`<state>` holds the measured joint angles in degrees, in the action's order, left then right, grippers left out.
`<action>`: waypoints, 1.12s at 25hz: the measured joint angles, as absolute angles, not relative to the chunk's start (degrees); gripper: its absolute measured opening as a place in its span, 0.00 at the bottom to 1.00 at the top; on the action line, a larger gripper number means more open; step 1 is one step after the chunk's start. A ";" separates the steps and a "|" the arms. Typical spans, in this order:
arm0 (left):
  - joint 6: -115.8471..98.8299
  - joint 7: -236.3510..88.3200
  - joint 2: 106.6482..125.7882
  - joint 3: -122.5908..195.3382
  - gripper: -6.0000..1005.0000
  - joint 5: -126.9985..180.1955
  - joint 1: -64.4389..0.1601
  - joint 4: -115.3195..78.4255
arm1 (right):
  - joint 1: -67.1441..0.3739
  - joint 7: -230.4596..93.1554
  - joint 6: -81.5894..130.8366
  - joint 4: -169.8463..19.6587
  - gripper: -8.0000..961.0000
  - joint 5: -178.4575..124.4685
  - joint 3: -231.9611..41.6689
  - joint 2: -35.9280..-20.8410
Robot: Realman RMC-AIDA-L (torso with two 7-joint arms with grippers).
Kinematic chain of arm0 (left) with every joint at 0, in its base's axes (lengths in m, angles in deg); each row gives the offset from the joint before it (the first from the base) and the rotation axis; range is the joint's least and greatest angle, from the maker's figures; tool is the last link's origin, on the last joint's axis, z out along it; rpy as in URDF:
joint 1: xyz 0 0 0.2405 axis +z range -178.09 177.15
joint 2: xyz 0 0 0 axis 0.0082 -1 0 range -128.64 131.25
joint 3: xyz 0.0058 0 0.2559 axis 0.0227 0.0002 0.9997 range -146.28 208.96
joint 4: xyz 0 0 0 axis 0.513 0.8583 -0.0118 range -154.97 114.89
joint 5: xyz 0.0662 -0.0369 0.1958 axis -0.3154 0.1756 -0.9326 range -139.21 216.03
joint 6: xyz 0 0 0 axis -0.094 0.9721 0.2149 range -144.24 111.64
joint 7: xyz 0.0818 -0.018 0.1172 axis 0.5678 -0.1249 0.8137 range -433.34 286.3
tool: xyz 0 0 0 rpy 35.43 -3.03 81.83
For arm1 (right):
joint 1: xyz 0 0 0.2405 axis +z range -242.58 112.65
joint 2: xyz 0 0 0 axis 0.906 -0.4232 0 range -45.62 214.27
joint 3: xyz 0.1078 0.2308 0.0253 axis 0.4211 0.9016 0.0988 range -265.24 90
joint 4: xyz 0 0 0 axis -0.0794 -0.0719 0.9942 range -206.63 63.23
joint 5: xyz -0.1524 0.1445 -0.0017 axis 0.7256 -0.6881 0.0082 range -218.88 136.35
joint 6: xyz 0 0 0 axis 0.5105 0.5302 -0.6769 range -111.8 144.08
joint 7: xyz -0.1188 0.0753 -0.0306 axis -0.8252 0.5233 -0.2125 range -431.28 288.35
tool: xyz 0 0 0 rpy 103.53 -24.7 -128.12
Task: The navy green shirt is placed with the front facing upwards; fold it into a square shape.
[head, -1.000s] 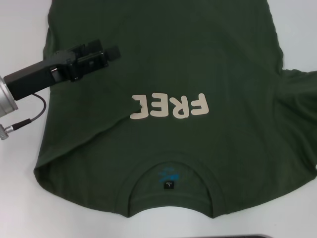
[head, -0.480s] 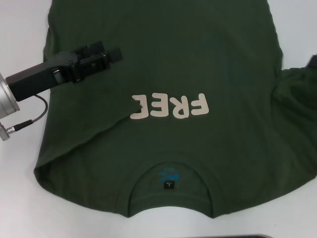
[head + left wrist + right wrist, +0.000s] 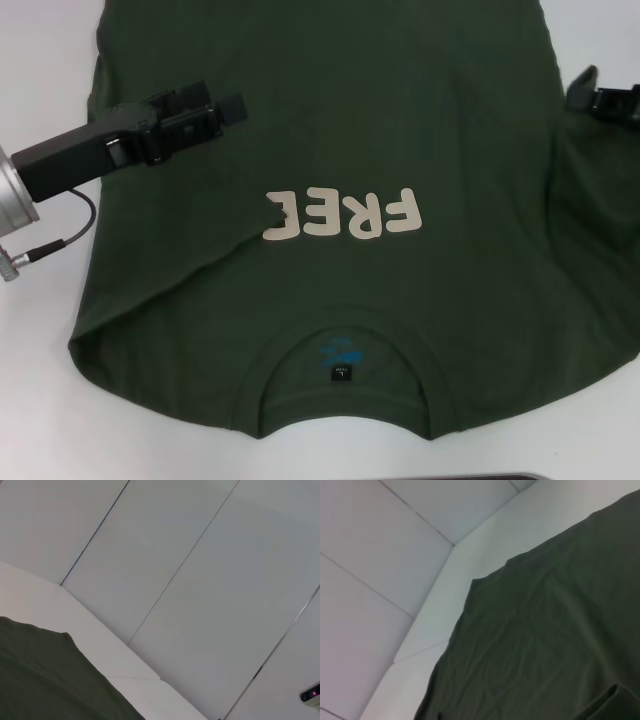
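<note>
The navy green shirt (image 3: 400,130) lies spread on the white table, front up, with the cream letters "FREE" (image 3: 345,215) on the chest. Its collar and small black neck tag (image 3: 341,374) are nearest me. My left gripper (image 3: 228,106) hovers over the shirt's left side, above the letters. At the right edge of the head view my right gripper (image 3: 592,92) is shut on the right sleeve's fabric, which rises to it and drapes inward. The wrist views show shirt cloth (image 3: 45,680) (image 3: 545,630), table and pale wall panels.
Bare white table (image 3: 40,420) shows on the left and along the near edge. The left arm's cable (image 3: 60,240) loops beside the shirt's left edge. A dark object's edge (image 3: 500,477) sits at the very bottom. Pale wall panels (image 3: 200,580) stand behind the table.
The right gripper has come into view at the right edge, lifting the right sleeve up and inward from where it lay flat. The left gripper has barely shifted.
</note>
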<state>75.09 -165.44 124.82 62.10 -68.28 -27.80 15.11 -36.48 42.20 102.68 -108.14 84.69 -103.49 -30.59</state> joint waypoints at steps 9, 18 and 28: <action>74.92 -165.45 124.68 62.11 0.90 -68.28 -28.02 15.12 | -33.65 42.20 101.46 -107.69 0.08 84.67 -106.12 -32.50; 74.83 -165.48 124.53 62.10 0.90 -68.28 -28.07 15.12 | -32.68 41.60 98.31 -104.14 0.15 84.44 -109.18 -33.24; 74.75 -165.61 124.52 62.11 0.90 -68.28 -28.07 15.12 | -33.69 40.48 100.65 -104.28 0.34 81.91 -109.27 -32.72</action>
<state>74.75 -165.61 124.52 62.11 -68.28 -28.07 15.12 -33.69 40.48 100.65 -104.28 81.91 -109.27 -32.72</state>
